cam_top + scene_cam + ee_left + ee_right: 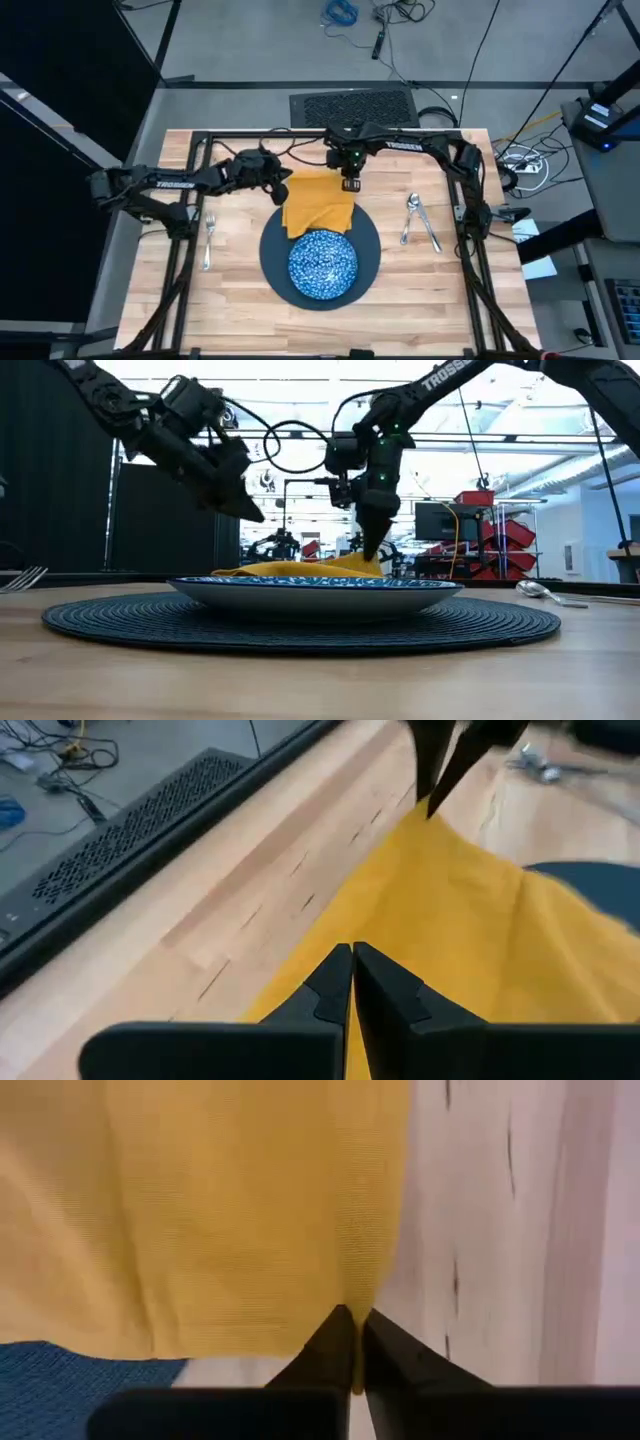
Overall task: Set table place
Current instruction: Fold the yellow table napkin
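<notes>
The pale plank table carries a fork near its left edge, then a dark round mat at the middle with the speckled dish on it, and a spoon and knife toward the right edge. A mustard napkin lies from the dish toward the far edge. The left gripper hangs with jaws closed at the napkin's left side, while the right gripper has its jaws pinched on the napkin's far right corner.

Bare bench lies open at six o'clock of the plate. At twelve o'clock the napkin and both arms crowd the way. The fork blocks nine o'clock, the spoon and knife three o'clock.
</notes>
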